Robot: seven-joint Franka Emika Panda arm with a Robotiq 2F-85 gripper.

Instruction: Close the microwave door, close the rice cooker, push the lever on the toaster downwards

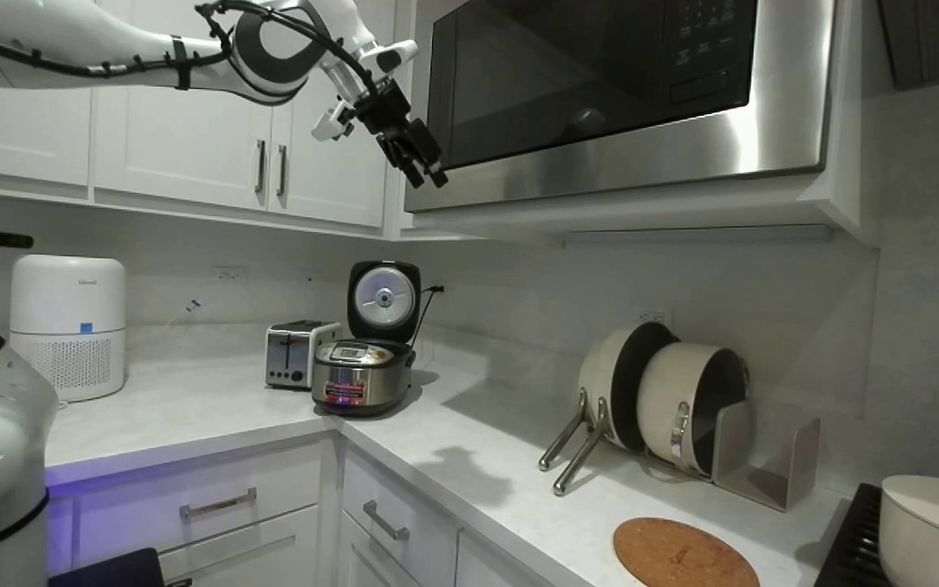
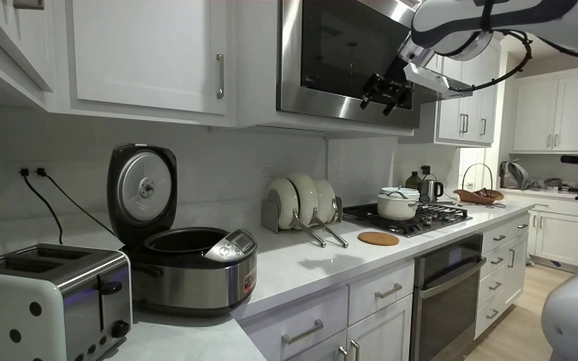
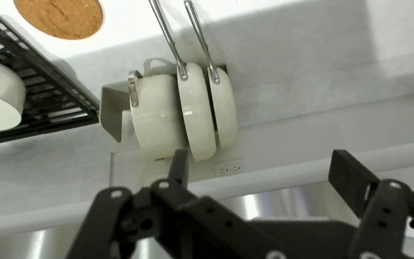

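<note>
In an exterior view: round metallic rice cooker [image 1: 368,359], head-on, well back. In an exterior view: white, black-spotted toaster [image 2: 50,306], side-on, close. Wrist view: cream-coloured round pans [image 3: 196,111], from above; common to all.

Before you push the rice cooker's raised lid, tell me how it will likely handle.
The lid should swing rather than lift off, standing raised along the edge opposite the control panel. It looks thick-shelled, so probably stiff. The rice cooker seems unlikely to tip, being wide and squat.
</note>
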